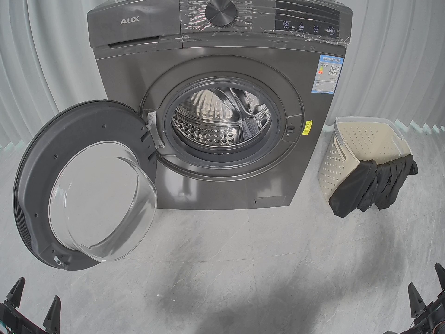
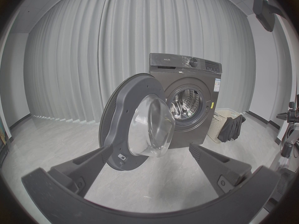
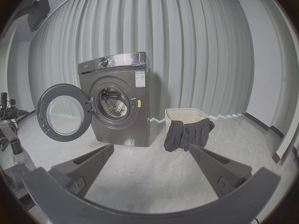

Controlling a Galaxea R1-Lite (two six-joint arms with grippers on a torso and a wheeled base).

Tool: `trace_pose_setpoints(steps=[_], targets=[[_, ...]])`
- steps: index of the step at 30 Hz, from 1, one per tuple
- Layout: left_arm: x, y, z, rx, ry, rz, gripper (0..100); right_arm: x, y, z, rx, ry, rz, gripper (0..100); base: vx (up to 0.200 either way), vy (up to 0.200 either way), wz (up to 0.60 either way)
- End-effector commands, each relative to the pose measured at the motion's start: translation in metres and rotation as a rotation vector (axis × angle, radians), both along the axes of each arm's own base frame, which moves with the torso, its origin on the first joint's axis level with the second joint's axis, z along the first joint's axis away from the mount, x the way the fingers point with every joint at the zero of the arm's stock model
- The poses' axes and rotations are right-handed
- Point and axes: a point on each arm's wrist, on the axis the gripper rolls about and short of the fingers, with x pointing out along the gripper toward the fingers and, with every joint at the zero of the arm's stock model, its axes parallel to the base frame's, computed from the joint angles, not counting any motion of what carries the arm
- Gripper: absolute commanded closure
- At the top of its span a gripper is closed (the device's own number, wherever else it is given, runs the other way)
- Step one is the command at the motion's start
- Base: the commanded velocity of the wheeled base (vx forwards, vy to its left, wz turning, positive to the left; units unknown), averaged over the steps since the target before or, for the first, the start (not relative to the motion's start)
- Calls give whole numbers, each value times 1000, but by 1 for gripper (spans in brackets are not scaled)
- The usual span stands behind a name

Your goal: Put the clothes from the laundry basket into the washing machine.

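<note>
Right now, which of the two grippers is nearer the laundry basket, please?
The right gripper; the laundry basket stands on its side, whereas the left gripper sits near the open door.

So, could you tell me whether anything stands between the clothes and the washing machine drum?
Nothing visible does: the door stands open on the far side, and only bare floor lies between the clothes and the drum.

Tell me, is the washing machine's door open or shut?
Open. The washing machine door stands swung wide to the robot's left, and the steel drum shows through the round opening.
</note>
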Motion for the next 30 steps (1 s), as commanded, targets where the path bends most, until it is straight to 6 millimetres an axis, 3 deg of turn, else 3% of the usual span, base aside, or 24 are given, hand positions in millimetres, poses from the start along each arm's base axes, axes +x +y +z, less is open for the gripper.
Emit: trace_pose_setpoints(steps=[1,30], targets=[[0,0,-5,-3,1,0,0,0,0,-3,11,-10,-6,0,0,0,0],[0,0,-5,-26,-2,3,0,0,0,-3,9,-12,-4,0,0,-200,0]])
